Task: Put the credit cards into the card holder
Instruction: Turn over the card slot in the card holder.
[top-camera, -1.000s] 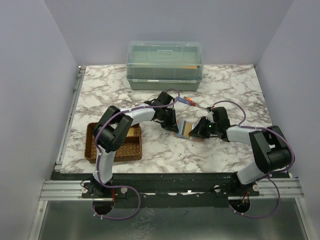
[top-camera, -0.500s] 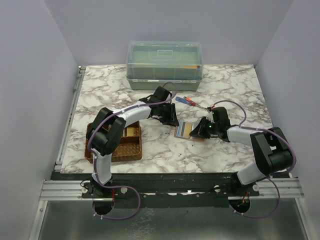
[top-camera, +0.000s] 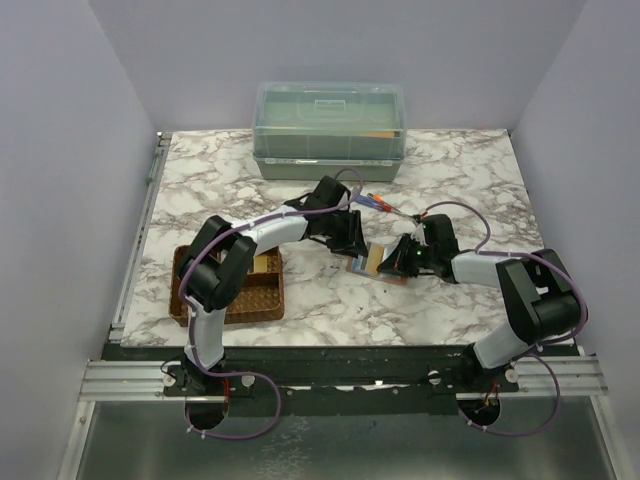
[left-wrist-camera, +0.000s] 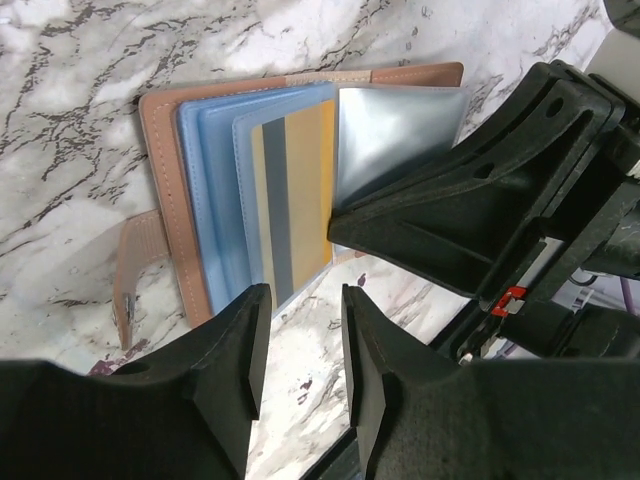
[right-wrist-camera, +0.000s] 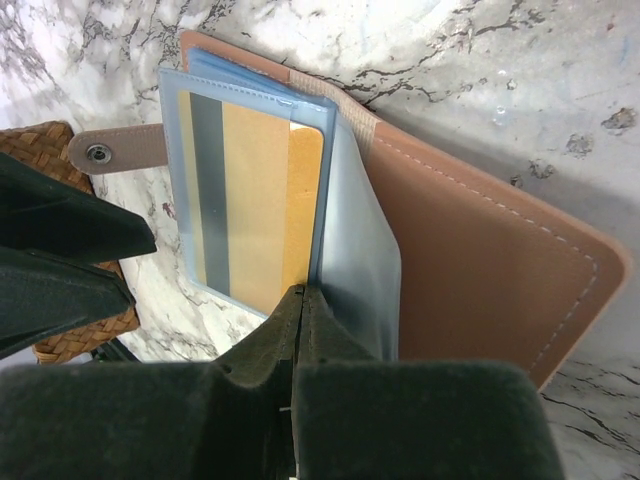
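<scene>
The pinkish-tan card holder (top-camera: 372, 264) lies open on the marble between both grippers. A tan-gold card (left-wrist-camera: 300, 200) with a grey stripe sits inside its clear blue sleeve, also seen in the right wrist view (right-wrist-camera: 255, 200). My right gripper (right-wrist-camera: 303, 300) is shut on the edge of a clear sleeve page (right-wrist-camera: 362, 260) and holds it lifted off the leather cover (right-wrist-camera: 470, 250). My left gripper (left-wrist-camera: 305, 330) is open and empty, just over the marble at the holder's near edge. In the top view the left gripper (top-camera: 352, 243) and the right gripper (top-camera: 396, 262) flank the holder.
A brown woven tray (top-camera: 190, 300) sits at the left front with a tan flat piece (top-camera: 266, 264) in it. A green lidded box (top-camera: 330, 130) stands at the back. Red-and-blue screwdrivers (top-camera: 385, 205) lie behind the holder.
My left gripper drew back from the holder, then came forward and right again to its left edge. My right gripper stayed shut on the sleeve.
</scene>
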